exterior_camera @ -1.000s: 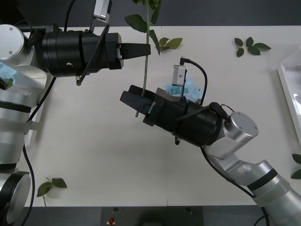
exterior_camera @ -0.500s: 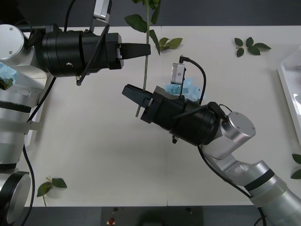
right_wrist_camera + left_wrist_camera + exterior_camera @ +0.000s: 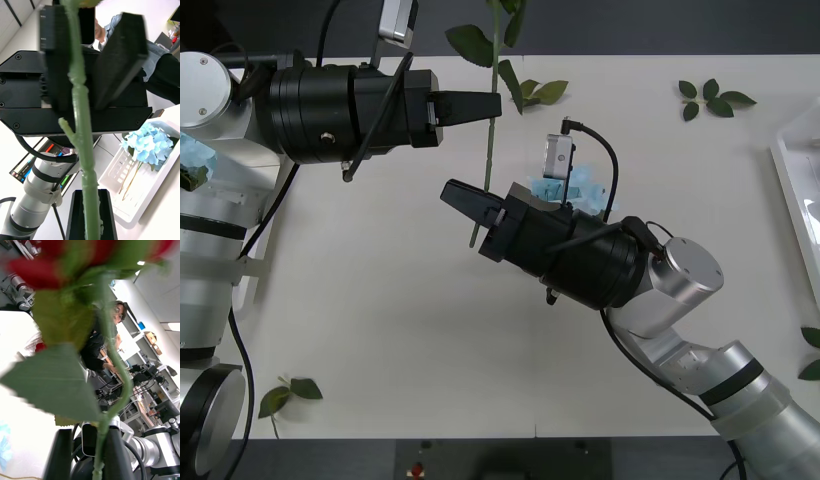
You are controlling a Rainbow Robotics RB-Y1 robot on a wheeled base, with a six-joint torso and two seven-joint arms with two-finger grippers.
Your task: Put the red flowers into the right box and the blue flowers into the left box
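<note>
One of the red flowers hangs upright between my two arms, its green stem (image 3: 488,150) rising out of the front view's top edge. Its red bloom (image 3: 48,262) looms close in the left wrist view. My right gripper (image 3: 467,203) is shut on the stem's lower end. Higher up, my left gripper (image 3: 492,103) has its black fingers (image 3: 120,56) a little apart around the stem. A blue flower (image 3: 585,185) lies on the table under my right arm. Another blue flower (image 3: 150,144) rests in the left box (image 3: 123,198). The right box (image 3: 795,180) sits at the table's right edge.
Loose green leaf sprigs lie at the back right (image 3: 715,98), behind the stem (image 3: 540,92), at the front left (image 3: 290,392) and at the right edge (image 3: 812,350). Bare tabletop stretches between my right arm and the right box.
My right gripper has closed on the stem's lower end. The flower's top leaves have turned a little. My left arm has stayed put.
</note>
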